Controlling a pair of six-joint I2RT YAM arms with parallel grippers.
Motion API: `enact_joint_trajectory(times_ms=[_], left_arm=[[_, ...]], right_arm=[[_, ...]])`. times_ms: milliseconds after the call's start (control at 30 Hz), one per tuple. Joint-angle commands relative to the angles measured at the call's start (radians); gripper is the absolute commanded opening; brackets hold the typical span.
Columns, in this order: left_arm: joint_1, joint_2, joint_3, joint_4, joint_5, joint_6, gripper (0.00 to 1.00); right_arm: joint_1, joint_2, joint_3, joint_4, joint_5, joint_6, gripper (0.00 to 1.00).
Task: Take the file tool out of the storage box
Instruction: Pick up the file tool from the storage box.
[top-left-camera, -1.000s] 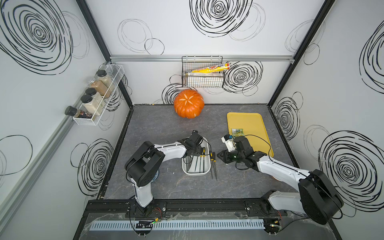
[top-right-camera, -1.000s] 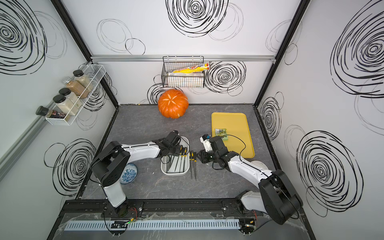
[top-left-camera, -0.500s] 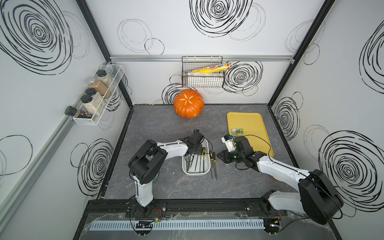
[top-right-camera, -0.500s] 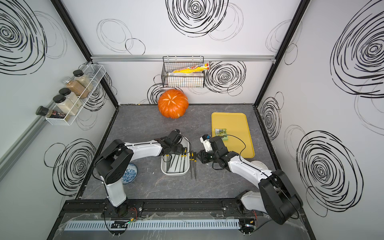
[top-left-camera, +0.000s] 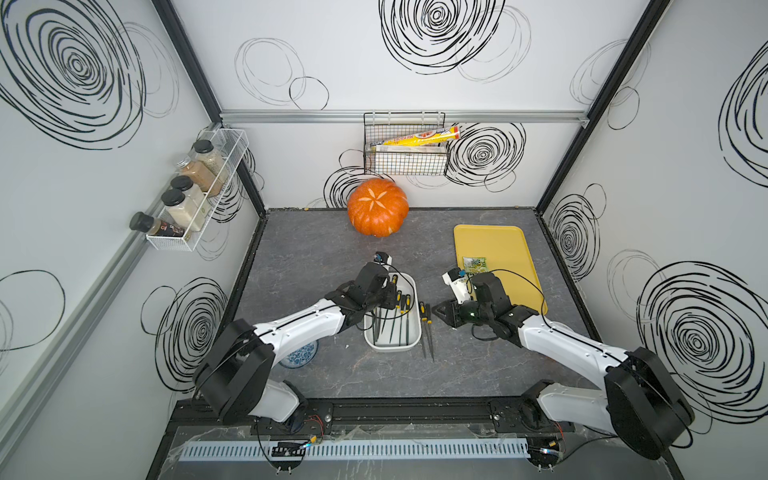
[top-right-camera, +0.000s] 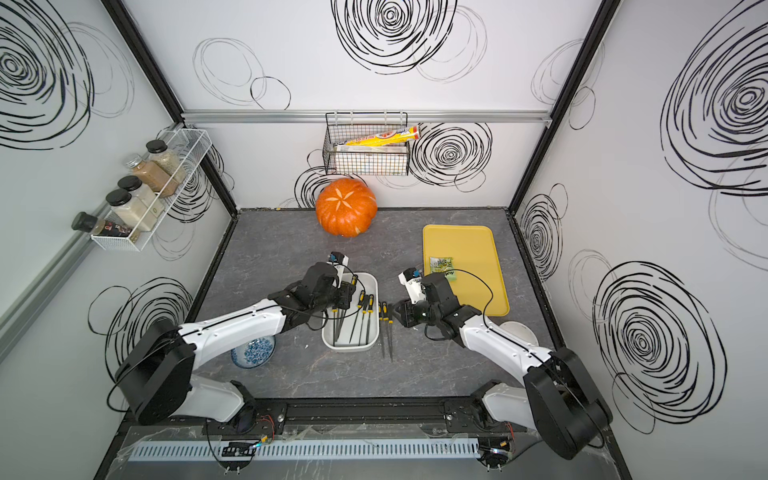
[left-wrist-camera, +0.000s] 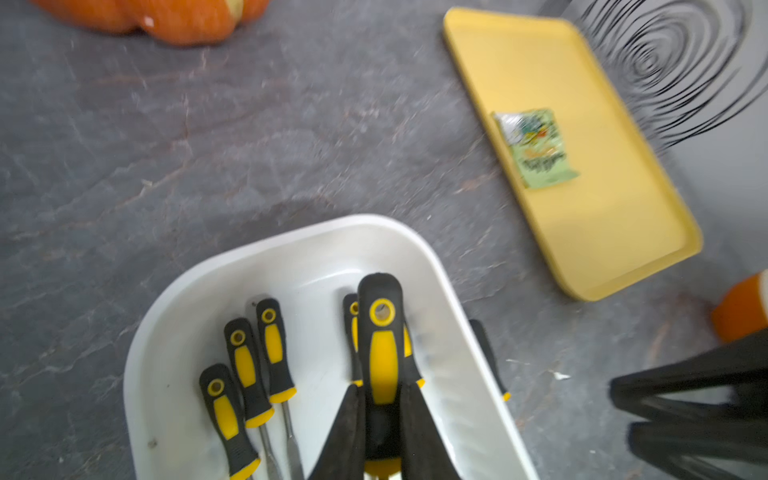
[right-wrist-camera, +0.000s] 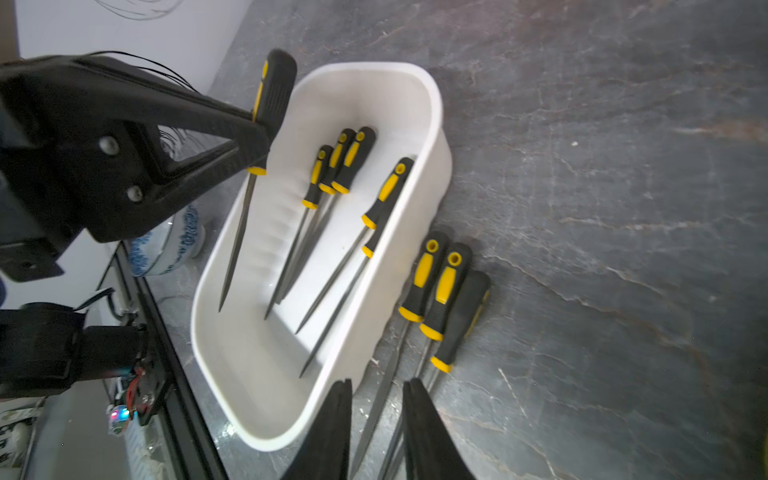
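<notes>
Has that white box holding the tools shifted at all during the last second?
No. The storage box keeps the same gap from the yellow tray as before, with no drift toward it or away.

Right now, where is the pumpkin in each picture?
In a top view: pumpkin at the back, under the wire basket.
In a top view: same spot.
Left wrist: cut off at the edge, beyond the white box.
Right wrist: not in it.
Shared landmark: the white box, in all four.

Tabletop (top-left-camera: 332, 249) beyond the storage box (top-left-camera: 390, 347) lies bare; loose files (top-left-camera: 427, 328) and right hand (top-left-camera: 435, 311) block its side.
</notes>
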Motion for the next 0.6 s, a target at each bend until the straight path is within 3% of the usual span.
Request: enact_joint_trajectory(times_ms=[0,100,333,500,567], left_arm=[[0.013,-0.086,-0.075,0.161,0.104,-0.028,0.01],[0.024,-0.189,-0.152,0.279,0.199,-0.071,0.01],[0.041,-0.324,-0.288,0.527,0.418,-0.179,0.0],[0.041,-0.372,-0.321,0.564,0.44,-0.19,0.0],[0.041,-0.391,-0.33,0.559,0.437,-0.189,0.0]], right_arm=[[-0.001,-0.031,-0.03,0.147,-0.192,0.032,0.28],[0.015,-0.058,-0.062,0.315,-0.32,0.101,0.3],[0.175,-0.033,-0.034,0.453,-0.311,0.107,0.35],[0.221,0.038,-0.008,0.557,-0.371,0.165,0.36],[0.243,0.046,-0.001,0.56,-0.335,0.167,0.37]])
